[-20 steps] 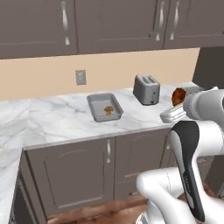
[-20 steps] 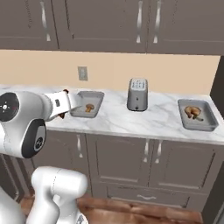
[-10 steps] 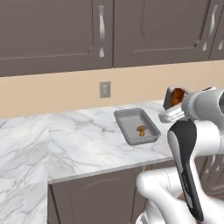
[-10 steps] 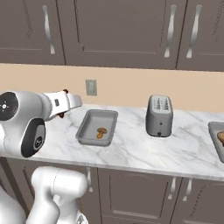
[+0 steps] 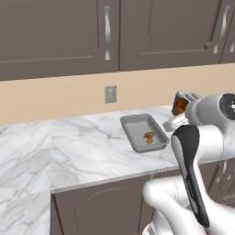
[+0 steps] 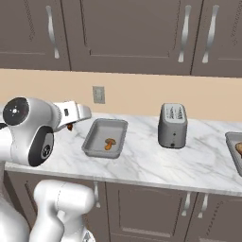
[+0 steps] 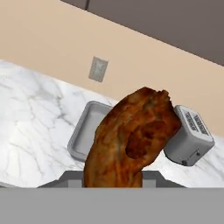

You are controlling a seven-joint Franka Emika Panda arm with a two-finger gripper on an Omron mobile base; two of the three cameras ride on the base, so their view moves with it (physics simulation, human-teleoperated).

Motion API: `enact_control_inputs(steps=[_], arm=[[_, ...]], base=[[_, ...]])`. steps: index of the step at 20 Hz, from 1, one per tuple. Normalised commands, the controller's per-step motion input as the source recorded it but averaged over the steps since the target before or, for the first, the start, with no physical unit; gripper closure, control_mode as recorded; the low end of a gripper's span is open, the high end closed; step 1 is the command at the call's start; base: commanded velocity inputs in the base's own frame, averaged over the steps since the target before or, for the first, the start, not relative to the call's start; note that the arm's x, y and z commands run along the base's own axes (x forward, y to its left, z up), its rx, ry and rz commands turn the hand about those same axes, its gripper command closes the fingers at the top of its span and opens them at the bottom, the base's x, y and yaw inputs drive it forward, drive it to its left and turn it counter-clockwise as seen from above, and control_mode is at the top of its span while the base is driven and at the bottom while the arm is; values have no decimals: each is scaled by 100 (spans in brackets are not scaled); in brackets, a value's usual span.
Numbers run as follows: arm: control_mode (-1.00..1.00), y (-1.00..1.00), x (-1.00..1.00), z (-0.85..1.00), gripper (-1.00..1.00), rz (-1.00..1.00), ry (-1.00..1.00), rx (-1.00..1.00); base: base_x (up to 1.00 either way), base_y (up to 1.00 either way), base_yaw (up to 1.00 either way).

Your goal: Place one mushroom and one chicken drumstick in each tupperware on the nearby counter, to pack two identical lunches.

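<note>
Pincer (image 5: pixel 179 108) part closed on a chicken drumstick (image 7: pixel 131 138), long axis running out from the jaws. Tupperware (image 7: pixel 89 129) with one mushroom (image 6: pixel 110 143) on the counter (image 6: pixel 142 163), ahead and below, slightly left.

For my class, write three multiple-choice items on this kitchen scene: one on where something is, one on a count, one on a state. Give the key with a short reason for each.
1. Where is the toaster?
A. On the counter, right of the tupperware
B. Inside the tupperware
C. On the floor

2. How many mushrooms lie in that tupperware?
A. None
B. One
C. Three

3. What is the gripper doing?
A. Hanging open
B. Holding a chicken drumstick
C. Holding a mushroom

Key: 1 A, the right base view shows it beside the tray. 2 B, a single mushroom lies there. 3 B, the hand view shows the drumstick in its grip.
</note>
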Motion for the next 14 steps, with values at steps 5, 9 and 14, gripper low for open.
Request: enact_control_inputs(steps=[5, 9, 14], arm=[[-100, 0, 63, -59, 100, 0, 17, 0], [-100, 5, 48, -65, 100, 1, 11, 0], [-100, 13, 49, -47, 100, 0, 16, 0]], base=[[0, 0, 0], [0, 0, 0], [0, 0, 0]])
